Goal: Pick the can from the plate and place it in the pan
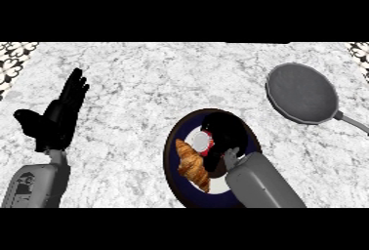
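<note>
Pick barely begun: the can is on the plate and the pan holds nothing.

On the counter (158, 78), the pan (301, 93) lies at the far right, well apart from the plate (180, 188), so the lift, the carry and the placing all seem left to do. The right hand (225, 131) is down over the plate, a dark mass against the dark dish just beside the can; it cannot be told whether it has closed on the can or only touches it. The left hand (57, 119) rests at the left, open with fingers straight and up, holding nothing. A croissant (193, 163) lies on the plate's near left side, and the can (201, 142) stands just beyond it, its pale top showing.
</note>
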You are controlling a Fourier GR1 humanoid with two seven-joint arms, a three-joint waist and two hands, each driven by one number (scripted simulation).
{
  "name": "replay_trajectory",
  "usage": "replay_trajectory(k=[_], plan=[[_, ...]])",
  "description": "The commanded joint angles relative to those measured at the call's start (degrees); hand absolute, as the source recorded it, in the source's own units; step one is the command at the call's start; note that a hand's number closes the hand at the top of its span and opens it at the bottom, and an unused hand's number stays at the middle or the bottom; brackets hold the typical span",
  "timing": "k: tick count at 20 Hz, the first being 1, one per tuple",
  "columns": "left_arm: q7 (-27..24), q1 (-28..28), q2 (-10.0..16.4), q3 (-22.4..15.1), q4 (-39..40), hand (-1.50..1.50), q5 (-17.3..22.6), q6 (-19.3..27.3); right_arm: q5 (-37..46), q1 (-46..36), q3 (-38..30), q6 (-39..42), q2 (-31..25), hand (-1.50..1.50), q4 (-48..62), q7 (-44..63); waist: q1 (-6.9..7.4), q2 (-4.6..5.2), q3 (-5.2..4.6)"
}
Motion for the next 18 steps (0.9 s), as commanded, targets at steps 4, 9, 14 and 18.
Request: replay_trajectory(k=[4, 9, 14, 18], plan=[[2.7, -1.8, -0.7, -0.2, -1.1, 0.0, -0.1, 0.9, -4.4, -13.2, 13.4, -14.0, 1.6, 1.5, 11.5, 14.7, 0.72, 0.3, 0.24], [-1.3, 1.3, -0.4, 0.2, -0.3, 0.0, 0.4, -0.5, 9.5, -18.7, 14.2, -19.8, 1.6, 1.5, 6.6, 19.7, -0.19, -0.11, 0.18], [0.9, -1.9, -1.0, 0.1, 0.8, 0.0, -0.8, 1.6, 13.2, -24.8, 8.2, -20.3, 1.6, 1.5, 4.4, 21.1, -1.19, -0.01, 0.21], [0.2, 0.6, 0.9, 1.6, -0.2, 0.0, 0.4, -0.4, 18.1, -23.0, 4.7, -19.7, -0.1, 1.5, -2.3, 23.7, -1.86, -0.31, 0.23]])
